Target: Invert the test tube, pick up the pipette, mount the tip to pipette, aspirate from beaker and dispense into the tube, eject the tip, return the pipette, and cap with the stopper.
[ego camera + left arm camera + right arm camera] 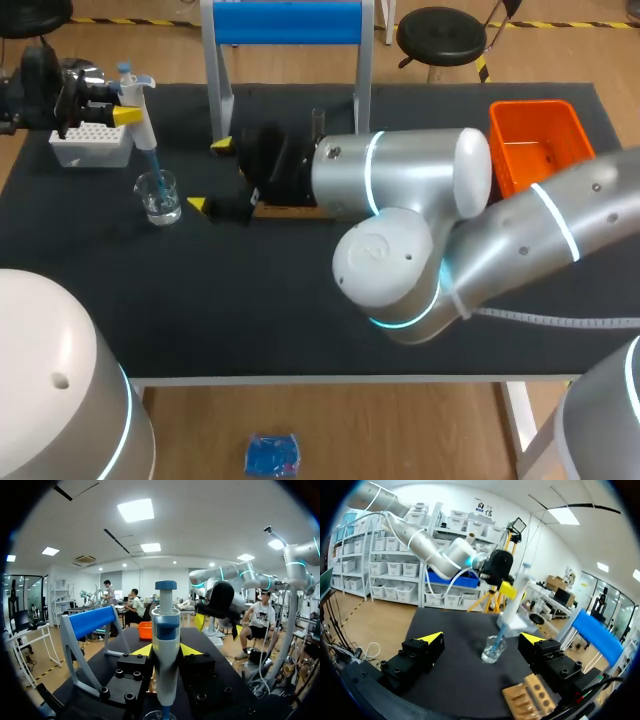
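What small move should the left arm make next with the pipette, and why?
Probably draw up liquid where it stands, before any lift. The left gripper is shut on the pipette, and its blue tip dips into the beaker. The test tube stands apart, near the open right gripper.
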Robot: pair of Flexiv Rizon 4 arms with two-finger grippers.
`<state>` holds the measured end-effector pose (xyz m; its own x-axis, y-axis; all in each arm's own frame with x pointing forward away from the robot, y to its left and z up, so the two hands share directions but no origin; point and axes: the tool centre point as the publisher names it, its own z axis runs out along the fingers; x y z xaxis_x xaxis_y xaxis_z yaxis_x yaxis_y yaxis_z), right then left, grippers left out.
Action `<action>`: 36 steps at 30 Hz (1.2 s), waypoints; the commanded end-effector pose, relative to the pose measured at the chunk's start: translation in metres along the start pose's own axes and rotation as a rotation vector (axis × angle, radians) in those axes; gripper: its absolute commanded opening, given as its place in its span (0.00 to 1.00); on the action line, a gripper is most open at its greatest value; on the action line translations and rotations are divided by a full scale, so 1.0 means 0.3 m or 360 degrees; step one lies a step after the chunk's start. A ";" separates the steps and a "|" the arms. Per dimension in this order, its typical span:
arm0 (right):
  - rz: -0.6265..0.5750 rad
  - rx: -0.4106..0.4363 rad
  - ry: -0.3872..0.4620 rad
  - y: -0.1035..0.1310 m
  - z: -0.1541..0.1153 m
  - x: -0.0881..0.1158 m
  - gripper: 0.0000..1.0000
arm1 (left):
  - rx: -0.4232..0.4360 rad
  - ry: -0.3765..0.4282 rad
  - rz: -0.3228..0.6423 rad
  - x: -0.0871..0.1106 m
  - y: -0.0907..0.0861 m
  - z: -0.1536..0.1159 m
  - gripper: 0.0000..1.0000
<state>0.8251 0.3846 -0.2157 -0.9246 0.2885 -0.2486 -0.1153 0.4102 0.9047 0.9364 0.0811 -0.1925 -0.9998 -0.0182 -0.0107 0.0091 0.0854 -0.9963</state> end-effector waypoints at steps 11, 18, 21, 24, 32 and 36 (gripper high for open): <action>-0.0057 0.0119 0.0373 0.162 -0.075 -0.119 1.00 | 0.0002 0.0005 0.0002 -0.003 0.002 -0.003 0.00; -0.0053 0.0051 0.0518 0.230 -0.041 -0.149 1.00 | 0.0002 0.0005 0.0002 -0.003 0.002 -0.003 0.00; -0.0056 0.0051 0.0528 0.250 -0.018 -0.166 1.00 | 0.0002 0.0005 0.0002 -0.003 0.002 -0.003 0.00; -0.0070 0.0054 0.0542 0.268 0.008 -0.180 1.00 | 0.0002 0.0005 0.0002 -0.003 0.002 -0.003 0.00; -0.0017 0.0043 0.0556 0.305 0.093 -0.228 0.34 | 0.0002 0.0005 0.0002 -0.003 0.002 -0.003 0.00; 0.0034 0.0042 0.0567 0.327 0.134 -0.248 0.02 | 0.0002 0.0005 0.0002 -0.003 0.002 -0.003 0.00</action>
<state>0.8880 0.4254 -0.1256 -0.9907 0.0478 -0.1273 -0.0986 0.3926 0.9144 0.9366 0.0810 -0.1925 -0.9998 -0.0181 -0.0108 0.0092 0.0854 -0.9963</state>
